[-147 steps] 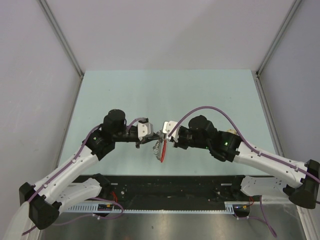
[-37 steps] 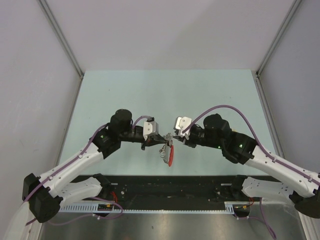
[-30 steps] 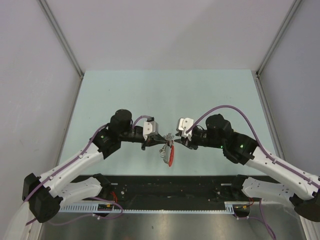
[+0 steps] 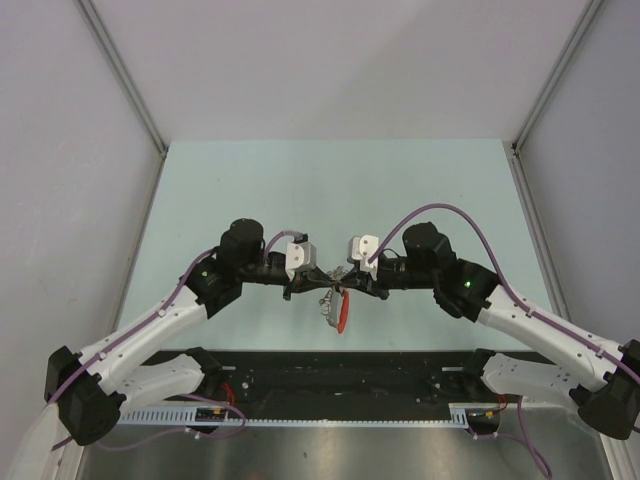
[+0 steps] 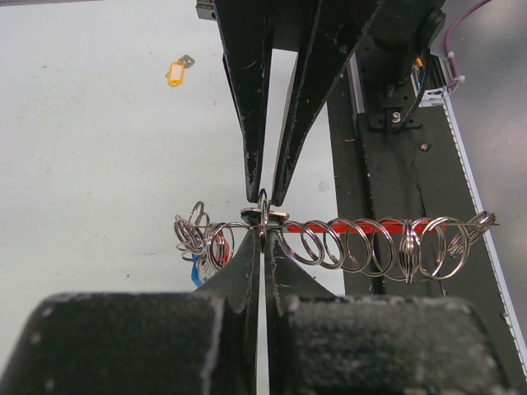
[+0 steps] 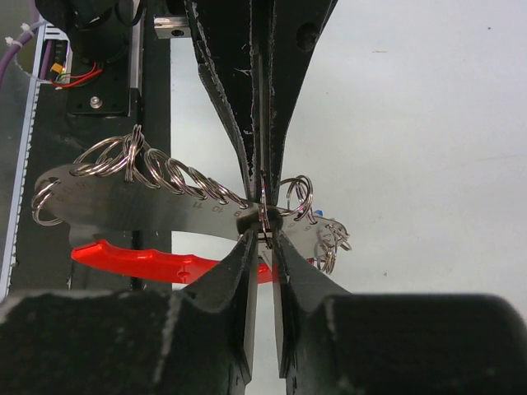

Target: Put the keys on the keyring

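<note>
Progress is judged to be early: no key can be confirmed as threaded. The keyring (image 5: 263,212) is held in the air between the two arms, above the near part of the counter (image 5: 99,148), with its ring seen edge-on where the fingertips meet. The left pincer (image 5: 263,237) is closed tight on the ring, and no gap is visible between its tips. The right pincer (image 6: 263,236) is set opposite, with its jaws a little apart and the thin ring edge in the gap. Whether the ring is clamped by it cannot be told. A chain of wire loops (image 5: 370,247) and a flat metal strap (image 6: 123,210) are carried to one side of the ring, and the red end piece (image 6: 165,262) hangs just below the strap.

The yellow key (image 5: 175,74) lies on the counter, well apart from the ring, and is not yet fitted. A blue piece (image 5: 198,273) is seen among the small loops beside the ring. It is taken to be a key head, but whether it is already on the ring cannot be told. The work left is judged to be spreading the ring, then picking up and threading the yellow key.
</note>
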`<state>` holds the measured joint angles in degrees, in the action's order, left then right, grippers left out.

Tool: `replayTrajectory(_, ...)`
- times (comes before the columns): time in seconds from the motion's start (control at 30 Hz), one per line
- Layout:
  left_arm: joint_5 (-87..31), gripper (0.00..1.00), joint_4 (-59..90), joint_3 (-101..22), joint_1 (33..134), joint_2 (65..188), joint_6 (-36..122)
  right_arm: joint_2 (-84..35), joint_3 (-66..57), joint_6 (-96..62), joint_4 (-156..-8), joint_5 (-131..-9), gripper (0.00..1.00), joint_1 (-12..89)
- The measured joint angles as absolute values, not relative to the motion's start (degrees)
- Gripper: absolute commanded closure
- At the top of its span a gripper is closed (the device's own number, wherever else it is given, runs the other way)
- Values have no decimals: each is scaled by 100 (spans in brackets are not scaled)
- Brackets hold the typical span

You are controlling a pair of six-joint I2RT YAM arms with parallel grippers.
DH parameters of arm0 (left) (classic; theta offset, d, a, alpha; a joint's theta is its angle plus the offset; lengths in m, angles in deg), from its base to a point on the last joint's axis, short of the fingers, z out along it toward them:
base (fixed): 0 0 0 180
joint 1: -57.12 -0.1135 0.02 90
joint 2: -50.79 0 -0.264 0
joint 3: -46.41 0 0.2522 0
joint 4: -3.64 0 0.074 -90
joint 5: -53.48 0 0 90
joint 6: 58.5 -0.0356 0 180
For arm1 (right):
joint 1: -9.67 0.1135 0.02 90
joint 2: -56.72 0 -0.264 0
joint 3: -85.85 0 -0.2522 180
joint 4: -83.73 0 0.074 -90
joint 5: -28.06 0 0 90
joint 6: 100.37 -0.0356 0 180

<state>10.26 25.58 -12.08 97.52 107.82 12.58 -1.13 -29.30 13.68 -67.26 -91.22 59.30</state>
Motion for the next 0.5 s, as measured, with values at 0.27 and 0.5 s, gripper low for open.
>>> replayTrajectory(0.27,1031,100,2561,-1210,9752,10784,1260,-113,-2930,1364,-6746,-9157,100,5914)
replayTrajectory(0.5,1048,100,2646,-1219,9752,10841,1238,-110,-2951,1362,-6742,-9157,100,5914)
